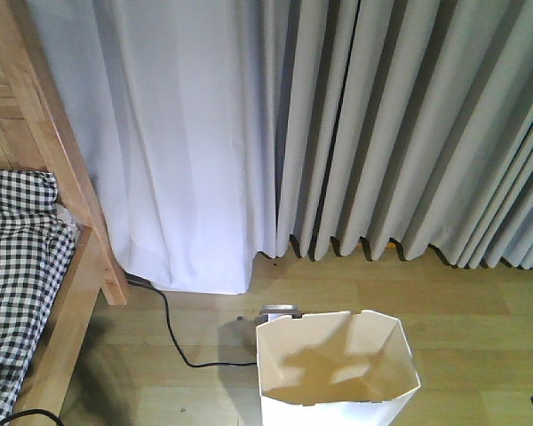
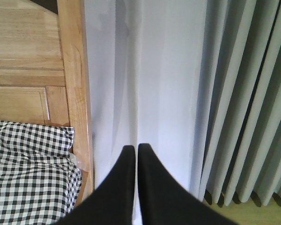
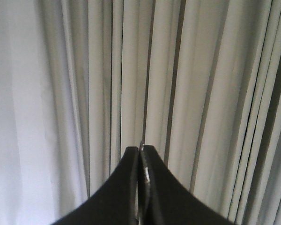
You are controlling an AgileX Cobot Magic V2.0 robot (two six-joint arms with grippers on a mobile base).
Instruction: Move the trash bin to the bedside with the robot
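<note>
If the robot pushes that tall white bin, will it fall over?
It might. The trash bin looks tall and narrows downward, so a push near its rim could tip it. Its walls look thin and it seems empty, so it is probably light and may flex. On the smooth wooden floor a low push would likely slide it.

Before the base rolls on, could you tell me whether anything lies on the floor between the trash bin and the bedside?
Yes. A black cable trails across the wooden floor from the bed frame post toward the trash bin, ending at a small grey item just behind the bin's rim. Otherwise nothing shows in that gap.
</note>
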